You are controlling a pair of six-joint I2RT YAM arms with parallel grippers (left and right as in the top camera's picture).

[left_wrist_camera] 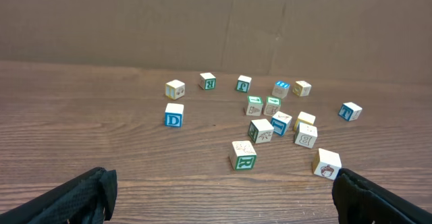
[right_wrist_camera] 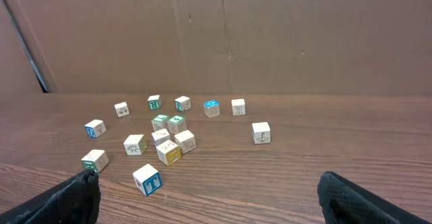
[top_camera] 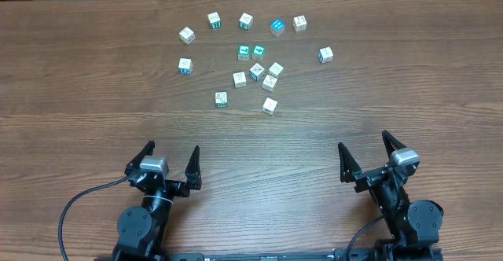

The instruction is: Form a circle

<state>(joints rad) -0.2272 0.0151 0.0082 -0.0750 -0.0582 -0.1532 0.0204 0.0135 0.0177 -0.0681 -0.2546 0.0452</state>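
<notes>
Several small lettered cubes, pale wood with teal or blue faces, lie scattered on the far middle of the wooden table (top_camera: 78, 96). Some form a loose arc from a cube at the left (top_camera: 186, 34) to one at the right (top_camera: 325, 54). Others clump in the middle around a teal cube (top_camera: 244, 53). The nearest cube (top_camera: 269, 104) lies alone. My left gripper (top_camera: 174, 146) and right gripper (top_camera: 363, 140) stand open near the front edge, well short of the cubes, both holding nothing. In the left wrist view the left gripper (left_wrist_camera: 226, 204) faces an R cube (left_wrist_camera: 243, 154). In the right wrist view the right gripper (right_wrist_camera: 209, 200) faces a T cube (right_wrist_camera: 148, 179).
A brown cardboard wall (left_wrist_camera: 202, 21) stands behind the cubes at the table's far edge. A black cable (top_camera: 78, 202) runs from the left gripper towards the front left.
</notes>
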